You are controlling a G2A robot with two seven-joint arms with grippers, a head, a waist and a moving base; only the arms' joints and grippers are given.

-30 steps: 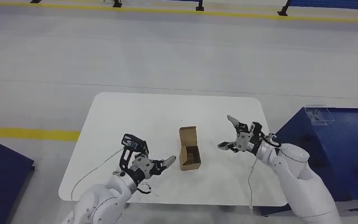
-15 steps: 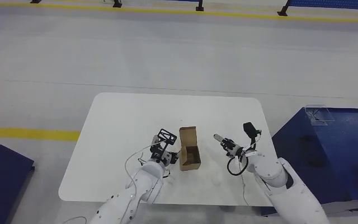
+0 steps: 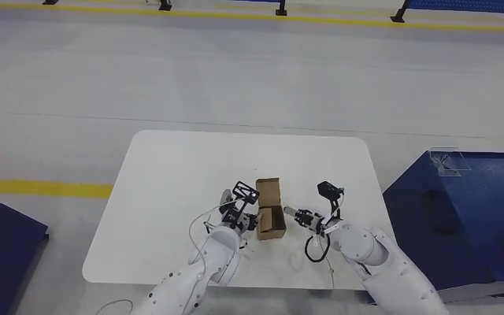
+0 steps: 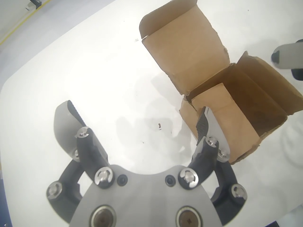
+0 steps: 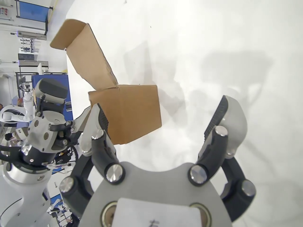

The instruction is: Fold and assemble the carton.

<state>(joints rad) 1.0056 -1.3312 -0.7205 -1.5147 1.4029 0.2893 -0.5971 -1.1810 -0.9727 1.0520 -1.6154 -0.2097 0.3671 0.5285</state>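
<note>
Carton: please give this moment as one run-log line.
carton: on table, top open, lid flap up | left gripper: open, beside carton | right gripper: open, at opposite side | fold: not yet done

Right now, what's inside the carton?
The carton is open, its lid flap raised. Inside, only bare cardboard walls show, with no contents visible. The part of the floor behind the side flap is hidden.

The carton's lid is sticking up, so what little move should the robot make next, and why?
Probably press in on the carton from both sides to steady it. Its lid stands open, and the left gripper and right gripper sit open on opposite sides of it, gripping nothing. Folding the lid down would likely come after.
</note>
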